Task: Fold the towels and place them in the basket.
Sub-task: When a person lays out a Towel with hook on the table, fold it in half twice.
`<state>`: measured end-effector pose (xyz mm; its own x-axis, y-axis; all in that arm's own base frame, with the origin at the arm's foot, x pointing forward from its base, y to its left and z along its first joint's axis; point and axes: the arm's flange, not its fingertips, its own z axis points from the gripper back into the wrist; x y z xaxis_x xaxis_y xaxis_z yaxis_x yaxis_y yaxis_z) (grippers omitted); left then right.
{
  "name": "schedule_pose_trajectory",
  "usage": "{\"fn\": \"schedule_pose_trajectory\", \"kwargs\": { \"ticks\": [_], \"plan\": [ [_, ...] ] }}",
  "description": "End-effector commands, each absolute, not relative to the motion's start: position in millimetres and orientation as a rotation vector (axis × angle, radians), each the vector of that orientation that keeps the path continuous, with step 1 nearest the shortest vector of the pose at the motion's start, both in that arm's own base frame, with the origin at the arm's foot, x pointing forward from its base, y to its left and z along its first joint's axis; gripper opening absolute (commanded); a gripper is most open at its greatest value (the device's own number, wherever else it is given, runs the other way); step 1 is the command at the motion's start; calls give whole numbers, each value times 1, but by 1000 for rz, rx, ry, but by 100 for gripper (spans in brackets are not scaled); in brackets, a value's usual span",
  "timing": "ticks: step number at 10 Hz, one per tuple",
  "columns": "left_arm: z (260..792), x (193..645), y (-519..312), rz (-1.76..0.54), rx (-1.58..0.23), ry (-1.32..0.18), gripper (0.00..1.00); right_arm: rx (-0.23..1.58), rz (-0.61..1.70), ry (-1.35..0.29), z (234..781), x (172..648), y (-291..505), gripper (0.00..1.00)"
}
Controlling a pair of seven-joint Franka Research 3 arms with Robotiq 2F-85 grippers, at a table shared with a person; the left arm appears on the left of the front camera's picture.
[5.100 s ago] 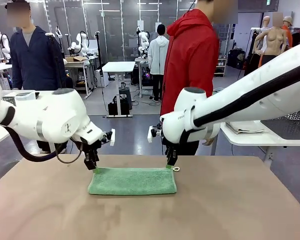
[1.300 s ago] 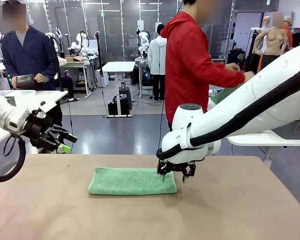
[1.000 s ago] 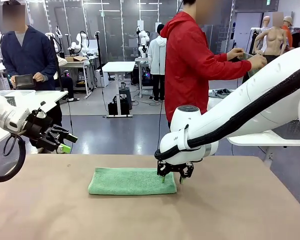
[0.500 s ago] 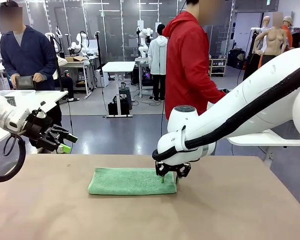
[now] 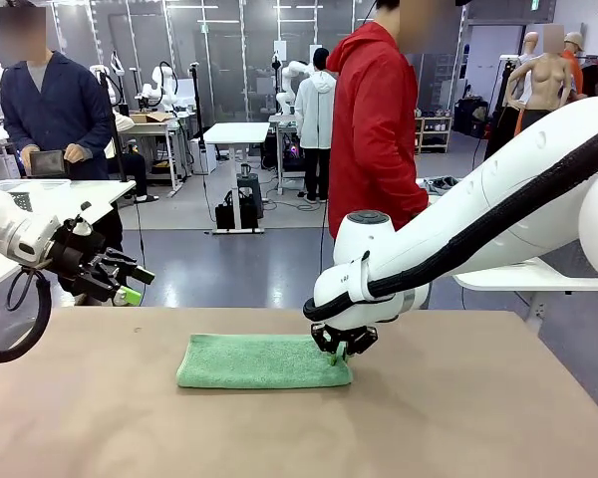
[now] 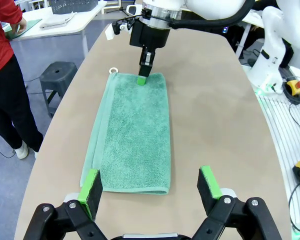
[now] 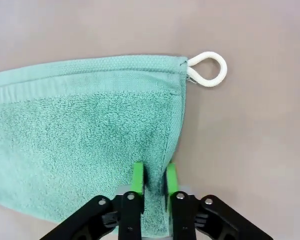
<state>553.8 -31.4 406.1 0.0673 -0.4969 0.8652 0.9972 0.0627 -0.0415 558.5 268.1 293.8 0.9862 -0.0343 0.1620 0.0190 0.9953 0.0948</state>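
While the mint green towel [image 5: 264, 360] lies folded into a long flat band on the brown table [image 5: 458, 418], the right gripper [image 5: 337, 351] stands nearly upright over its right-hand short end. In the right wrist view, the right gripper [image 7: 155, 180] has its two green pads [image 7: 138, 178] drawn close together, with a ridge of the towel's [image 7: 90, 135] edge pinched between them, so it is clamped on the cloth. A white cord loop [image 7: 207, 69] sticks out from the towel's corner and lies flat on the table just beyond the hem.

The left gripper [image 5: 120, 284] hangs in the air off the table's left side, well apart from the towel and tilted down towards it. Seen from the left wrist, the left gripper [image 6: 150, 185] has its fingers [image 6: 92, 186] spread wide with nothing between them, released. Ahead of it the towel [image 6: 135, 135] runs lengthwise away, its near short end just past the fingertips, and the right gripper [image 6: 143, 75] touches the far end beside the white loop [image 6: 112, 70].

Beyond the table's far edge a person in a red jacket [image 5: 374, 129] stands. On a white side table [image 6: 85, 14] sit a dark mesh basket [image 6: 72, 5] and a pale folded cloth [image 6: 57, 20], well apart from the green towel.
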Motion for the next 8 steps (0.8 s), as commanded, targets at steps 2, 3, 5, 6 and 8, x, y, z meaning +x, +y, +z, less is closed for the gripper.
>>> {"fn": "schedule_pose_trajectory", "kwargs": {
  "ticks": [2, 3, 5, 6, 8],
  "plan": [
    [408, 553, -31, -1334, -809, -813, 96, 56, -43, -177, 289, 559, 272, 0],
    [408, 553, -31, -1334, -809, -813, 96, 49, -42, -176, 290, 558, 269, 0],
    [408, 553, -31, -1334, -809, -813, 96, 31, -29, -178, 294, 554, 252, 0],
    [408, 553, -31, -1334, -809, -813, 96, 33, -24, -157, 298, 552, 237, 0],
    [408, 553, -31, -1334, -809, -813, 96, 38, 13, -139, 304, 544, 202, 0]
  ]
}}
